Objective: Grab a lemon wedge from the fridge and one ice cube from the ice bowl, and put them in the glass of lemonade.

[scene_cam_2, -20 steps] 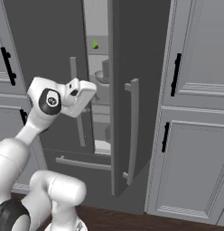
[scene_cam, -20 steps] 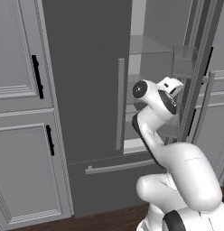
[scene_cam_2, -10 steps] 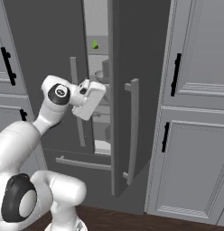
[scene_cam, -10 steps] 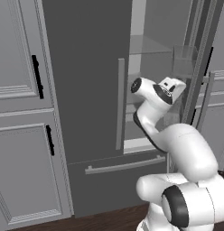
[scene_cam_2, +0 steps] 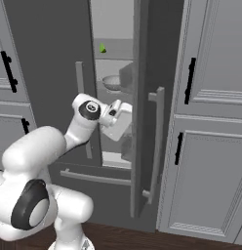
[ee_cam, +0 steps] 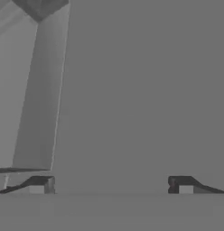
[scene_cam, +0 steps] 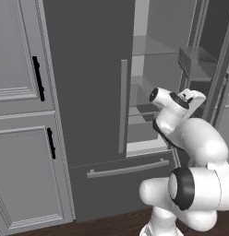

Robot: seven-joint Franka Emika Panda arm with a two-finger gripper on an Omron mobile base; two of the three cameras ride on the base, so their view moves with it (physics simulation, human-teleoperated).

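The dark grey fridge (scene_cam: 84, 92) has its left door closed and its right door (scene_cam_2: 145, 122) swung open, so the pale shelves show. The lemon wedge (scene_cam_2: 102, 48), tiny and yellow-green, lies on an upper shelf. My white hand (scene_cam_2: 117, 117) reaches into the opening, well below the wedge and close to the open door's inner side; it also shows at the shelves (scene_cam: 188, 99). In the hand view my gripper (ee_cam: 111, 186) is open, fingertips (ee_cam: 41, 185) wide apart with nothing between them, facing a flat grey surface. The glass of lemonade and the ice cube are out of view.
A grey bowl (scene_cam_2: 112, 83) sits on the shelf under the wedge; I cannot tell what it holds. Grey panelled cabinets with black handles flank the fridge (scene_cam: 24, 92) (scene_cam_2: 211, 97). The freezer drawer's bar handle (scene_cam: 128, 168) runs below the opening. The open door hems the hand on its right.
The arm has stretched forward and the hand has gone from in front of the closed door into the fridge opening, slightly lower. The gripper stayed open. The cameras have not moved.
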